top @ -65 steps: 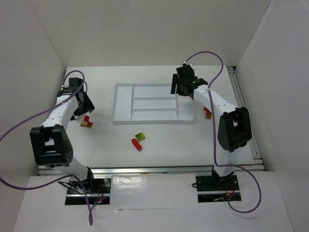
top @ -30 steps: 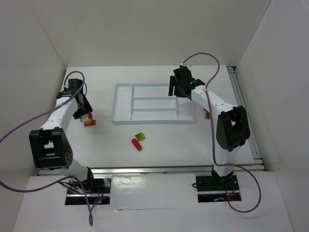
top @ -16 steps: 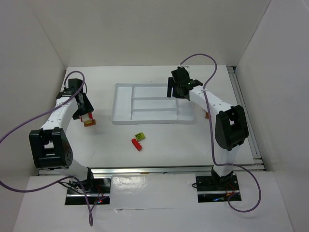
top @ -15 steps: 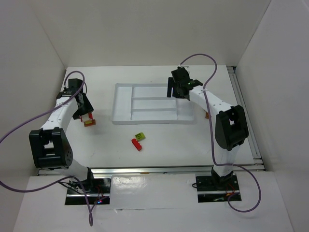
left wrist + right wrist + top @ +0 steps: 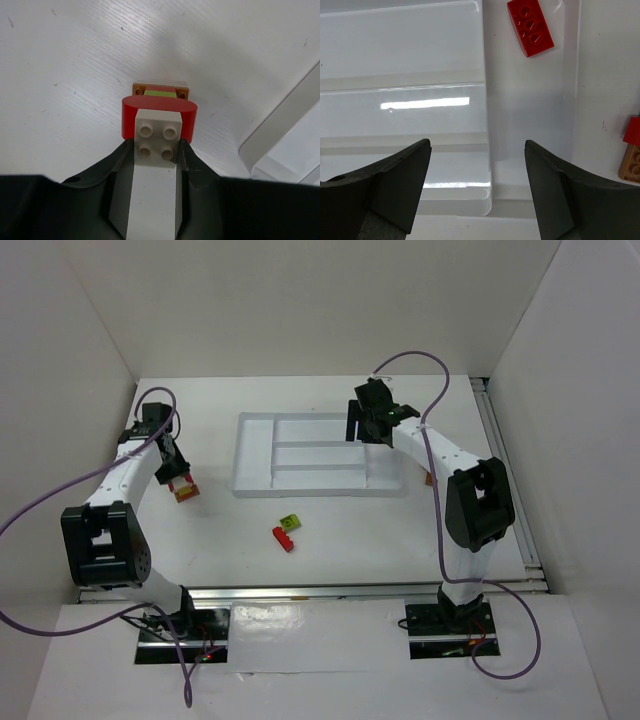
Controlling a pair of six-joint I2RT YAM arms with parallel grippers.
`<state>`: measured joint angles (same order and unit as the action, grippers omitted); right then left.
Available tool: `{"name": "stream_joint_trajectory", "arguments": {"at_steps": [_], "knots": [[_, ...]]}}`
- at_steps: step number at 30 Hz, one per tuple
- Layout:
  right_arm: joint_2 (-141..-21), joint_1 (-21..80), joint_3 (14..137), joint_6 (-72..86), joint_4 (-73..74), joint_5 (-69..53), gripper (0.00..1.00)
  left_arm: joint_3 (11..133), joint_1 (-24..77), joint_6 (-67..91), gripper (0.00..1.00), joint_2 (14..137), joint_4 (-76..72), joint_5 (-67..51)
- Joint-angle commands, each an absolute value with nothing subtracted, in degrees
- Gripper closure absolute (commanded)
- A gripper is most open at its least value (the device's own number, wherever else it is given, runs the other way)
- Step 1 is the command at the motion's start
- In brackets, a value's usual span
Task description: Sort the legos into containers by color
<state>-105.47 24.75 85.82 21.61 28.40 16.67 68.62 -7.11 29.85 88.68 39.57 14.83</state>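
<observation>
Left wrist view: the left fingers (image 5: 117,165) pinch a cream-white studded plastic brick (image 5: 156,137) joined to a rounded red brick (image 5: 129,122), with open tabletop (image 5: 75,60) around it and the corner of a flat white plastic tray (image 5: 270,135) nearby. The right fingers (image 5: 395,175) are spread wide over the tray, and a red rectangular brick (image 5: 530,27) lies in its end compartment.

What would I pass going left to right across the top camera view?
First the left hand gripping a brick stack → red brick and green brick together → right hand → bricks by the right arm. The tray spans the middle.
</observation>
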Motion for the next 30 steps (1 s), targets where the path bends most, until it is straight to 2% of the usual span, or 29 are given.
{"name": "stream_joint_trajectory", "arguments": {"at_steps": [1, 2, 3, 6, 11, 14, 15, 18, 19, 25, 27, 30], "knots": [[-105.47, 25.22, 87.36, 22.24, 29.36, 16.61, 0.18, 69.79, -7.47, 28.83, 0.65, 89.30, 39.72, 14.24], [-105.47, 25.22, 87.36, 22.24, 29.36, 16.61, 0.18, 70.74, -7.47, 28.83, 0.71, 88.60, 39.73, 14.24], [-105.47, 25.22, 87.36, 22.24, 29.36, 16.61, 0.18, 71.80, -7.47, 28.83, 0.84, 87.98, 40.34, 12.93], [-104.41, 25.22, 87.36, 22.24, 29.36, 15.31, 0.18, 75.84, -7.47, 28.83, 1.00, 85.01, 41.91, 9.42], [-98.63, 23.91, 85.17, 20.57, 24.89, 5.21, 0.18, 86.37, -7.47, 28.83, 1.00, 82.53, 45.52, -0.86], [-93.19, 22.42, 81.92, 18.63, 20.50, -2.86, 0.18, 89.20, -7.47, 28.30, 1.00, 79.99, 45.53, -10.43], [-91.69, 22.41, 80.96, 18.02, 19.00, -4.38, 0.18, 89.73, -7.47, 27.69, 1.00, 79.28, 44.74, -17.25], [-88.51, 20.05, 79.10, 23.00, 16.00, -8.06, 0.18, 87.21, -7.47, 26.37, 1.00, 75.77, 37.03, -28.87], [-87.90, 19.17, 79.10, 23.81, 15.30, -10.87, 0.18, 86.58, -7.47, 26.37, 1.00, 75.76, 35.26, -35.62], [-87.89, 17.23, 80.33, 27.85, 8.45, -30.83, 0.18, 84.12, -6.06, 24.96, 1.00, 76.37, 26.46, -55.33], [-87.89, 18.71, 79.72, 28.39, 5.38, -35.74, 0.18, 82.72, -4.32, 26.27, 1.00, 76.38, 23.23, -56.16], [-87.89, 23.54, 81.56, 27.61, 7.28, -32.63, 0.18, 81.39, -1.86, 27.94, 1.00, 76.38, 21.19, -55.03]]}}
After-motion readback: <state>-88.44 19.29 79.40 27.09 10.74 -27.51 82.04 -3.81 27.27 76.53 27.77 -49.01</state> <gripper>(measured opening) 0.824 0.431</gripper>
